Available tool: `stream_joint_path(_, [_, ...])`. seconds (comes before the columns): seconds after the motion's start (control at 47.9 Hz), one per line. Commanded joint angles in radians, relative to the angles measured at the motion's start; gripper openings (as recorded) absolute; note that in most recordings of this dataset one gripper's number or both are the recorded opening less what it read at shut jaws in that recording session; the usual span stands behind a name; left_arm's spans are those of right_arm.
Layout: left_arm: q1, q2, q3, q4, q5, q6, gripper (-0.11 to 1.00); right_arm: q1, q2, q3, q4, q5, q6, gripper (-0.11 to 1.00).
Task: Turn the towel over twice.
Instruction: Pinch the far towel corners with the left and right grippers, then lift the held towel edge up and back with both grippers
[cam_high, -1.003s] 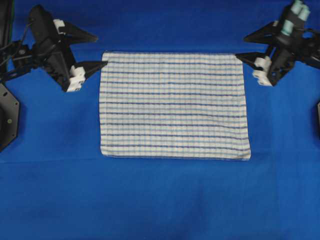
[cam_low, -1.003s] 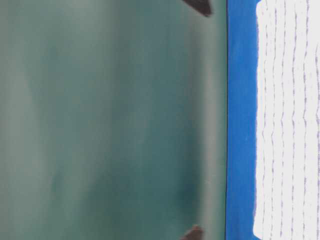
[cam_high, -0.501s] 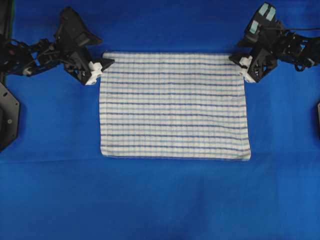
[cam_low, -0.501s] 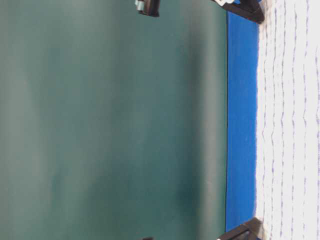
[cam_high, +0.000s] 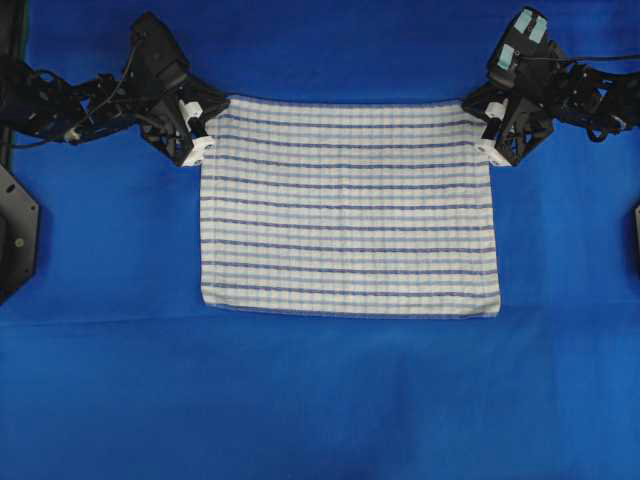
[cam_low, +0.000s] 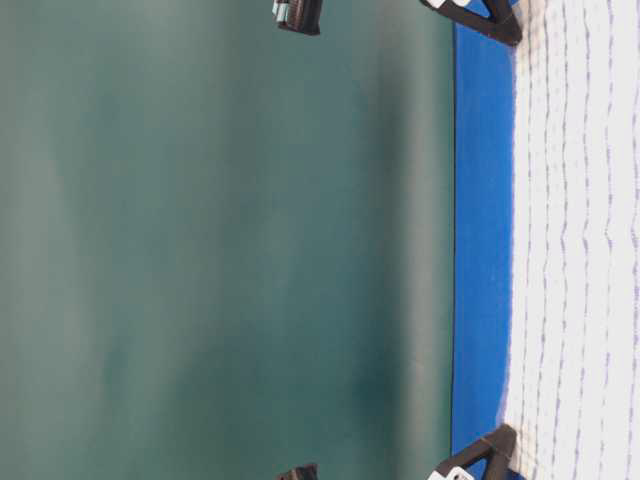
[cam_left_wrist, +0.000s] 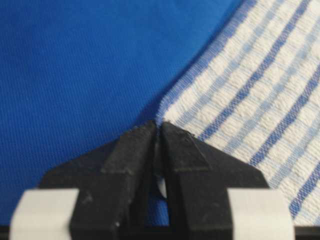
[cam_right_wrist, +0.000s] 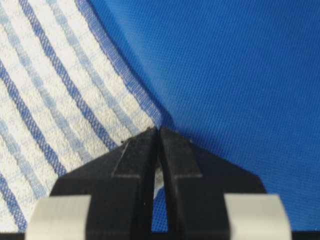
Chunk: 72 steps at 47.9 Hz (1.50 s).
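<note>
The towel (cam_high: 348, 208), white with thin dark and light blue stripes, lies spread on the blue tablecloth (cam_high: 320, 400). My left gripper (cam_high: 207, 126) is shut on the towel's far left corner; in the left wrist view the black jaws pinch the corner of the towel (cam_left_wrist: 260, 90) at the left gripper (cam_left_wrist: 159, 131). My right gripper (cam_high: 482, 122) is shut on the far right corner, and the right wrist view shows the towel (cam_right_wrist: 45, 100) caught at the right gripper (cam_right_wrist: 158, 133). The far edge of the towel (cam_low: 580, 240) is slightly raised at both corners.
The blue tablecloth covers the whole table around the towel. Black fixtures stand at the left edge (cam_high: 15, 235) and the right edge (cam_high: 634, 235) of the table. A dark green wall (cam_low: 220, 240) lies behind the table.
Both grippers have come in from wide open beside the far corners and shut on them. The far edge has drawn inward a little and lifted at the corners.
</note>
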Motion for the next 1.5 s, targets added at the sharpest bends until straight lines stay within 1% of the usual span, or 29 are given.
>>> stream_joint_path(0.0, [-0.005, -0.020, -0.005, -0.002, 0.002, -0.002, 0.03, -0.006, -0.012, -0.012, 0.000, 0.003, -0.002, 0.04])
stream_joint_path(0.125, [-0.005, -0.049, -0.012, -0.002, 0.008, 0.000, 0.03, -0.018, -0.031, -0.025, 0.000, 0.005, -0.002, 0.04])
stream_joint_path(0.292, [0.011, -0.129, -0.038, -0.002, 0.054, 0.000, 0.03, -0.072, -0.092, -0.043, 0.000, 0.009, -0.008, 0.04])
stream_joint_path(0.439, [0.049, -0.222, -0.081, -0.002, 0.129, 0.002, 0.03, -0.114, -0.152, -0.069, -0.002, 0.038, -0.035, 0.04])
stream_joint_path(0.564, [0.097, -0.301, -0.126, -0.002, 0.181, 0.008, 0.03, -0.153, -0.212, -0.118, -0.002, 0.086, -0.074, 0.04])
stream_joint_path(0.648, [0.124, -0.344, -0.158, -0.002, 0.199, 0.043, 0.03, -0.172, -0.245, -0.156, -0.002, 0.120, -0.100, 0.04])
stream_joint_path(0.773, [0.156, -0.390, -0.202, -0.002, 0.207, 0.115, 0.03, -0.201, -0.299, -0.229, -0.002, 0.183, -0.146, 0.04])
stream_joint_path(0.877, [0.172, -0.413, -0.238, -0.002, 0.215, 0.163, 0.03, -0.221, -0.337, -0.288, -0.002, 0.239, -0.183, 0.04])
stream_joint_path(1.024, [0.176, -0.443, -0.276, -0.002, 0.221, 0.183, 0.03, -0.225, -0.380, -0.350, -0.002, 0.293, -0.213, 0.04])
stream_joint_path(1.149, [0.172, -0.479, -0.287, -0.002, 0.236, 0.192, 0.03, -0.224, -0.428, -0.383, -0.002, 0.342, -0.215, 0.04])
stream_joint_path(1.337, [0.147, -0.563, -0.282, -0.002, 0.282, 0.212, 0.03, -0.187, -0.520, -0.374, -0.002, 0.391, -0.210, 0.04])
stream_joint_path(1.483, [0.118, -0.604, -0.259, -0.002, 0.290, 0.210, 0.03, -0.132, -0.595, -0.341, 0.000, 0.431, -0.201, 0.04])
